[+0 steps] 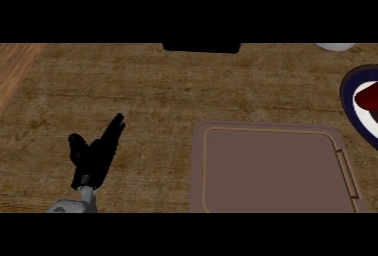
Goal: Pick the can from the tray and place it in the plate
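Head view | left robot hand (94, 155) released, fingers straight | tray (275, 172) cut off below | plate (359, 102) cropped right

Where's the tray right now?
In the head view the tray lies on the counter at lower right, below and left of the dark-rimmed plate at the right edge, with the left hand far to its left.

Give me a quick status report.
Left hand open, resting at lower left. Right hand not in view. Tray bare; dark red object on plate at right edge. Nothing in the way.
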Controlling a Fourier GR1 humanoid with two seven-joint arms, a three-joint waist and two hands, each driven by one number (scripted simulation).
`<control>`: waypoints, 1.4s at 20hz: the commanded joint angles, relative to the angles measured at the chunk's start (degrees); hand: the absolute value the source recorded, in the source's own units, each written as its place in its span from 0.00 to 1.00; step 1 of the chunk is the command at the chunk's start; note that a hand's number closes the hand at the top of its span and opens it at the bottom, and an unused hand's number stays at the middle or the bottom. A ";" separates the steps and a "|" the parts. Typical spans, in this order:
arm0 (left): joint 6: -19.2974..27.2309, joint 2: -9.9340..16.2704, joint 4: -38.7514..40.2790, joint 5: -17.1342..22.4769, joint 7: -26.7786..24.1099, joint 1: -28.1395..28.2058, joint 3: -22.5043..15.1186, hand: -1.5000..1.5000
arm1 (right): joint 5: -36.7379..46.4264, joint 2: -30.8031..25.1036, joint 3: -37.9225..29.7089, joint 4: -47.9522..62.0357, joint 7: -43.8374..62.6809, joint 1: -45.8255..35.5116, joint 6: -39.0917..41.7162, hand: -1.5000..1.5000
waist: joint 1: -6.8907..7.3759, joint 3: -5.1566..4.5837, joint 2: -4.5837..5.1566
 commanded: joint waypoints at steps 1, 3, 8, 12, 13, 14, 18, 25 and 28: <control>-0.34 -0.67 1.64 0.59 0.26 0.45 -0.02 0.50 | -5.18 -1.48 -5.21 2.59 -2.14 -2.51 5.46 0.00 | -0.32 -0.19 0.44; 0.29 -0.88 0.15 -0.06 0.60 2.05 -0.70 0.50 | -6.44 -3.03 -6.76 4.83 -2.24 -0.89 7.98 0.00 | -0.78 -0.25 0.11; 0.25 -1.28 2.36 -0.62 -1.01 1.19 -0.50 0.50 | -8.57 -6.29 -8.85 7.51 -1.81 1.53 17.19 0.00 | -1.69 -0.19 0.39; 0.52 -0.86 1.62 0.23 0.15 1.44 0.77 0.50 | -8.82 -7.53 -8.76 8.20 -4.24 6.11 27.56 0.00 | -2.31 -0.16 0.06; 1.36 -1.16 0.68 0.09 1.68 0.98 0.65 0.50 | -8.71 -9.84 -8.54 8.06 -1.77 5.42 30.01 0.00 | -2.12 -0.11 0.05; -0.21 -0.24 1.28 0.38 -0.09 1.75 0.88 0.50 | -8.48 -9.27 -8.34 7.38 -4.52 7.75 30.87 0.00 | -2.46 -0.08 0.11; -0.26 0.30 -1.04 1.14 1.56 2.59 1.42 0.50 | -7.35 -9.27 -6.86 5.52 -5.63 11.20 34.26 0.00 | -2.25 0.03 -0.17; -1.25 0.78 0.59 0.84 -0.98 3.65 1.86 0.50 | -5.90 -10.54 -4.99 1.08 -9.97 17.83 35.67 0.00 | -3.50 -0.10 -0.42; 0.17 0.17 -0.92 1.27 1.85 2.52 2.28 0.50 | -5.47 -9.69 -4.33 0.02 -13.58 22.15 35.53 0.00 | -4.40 -0.04 -0.73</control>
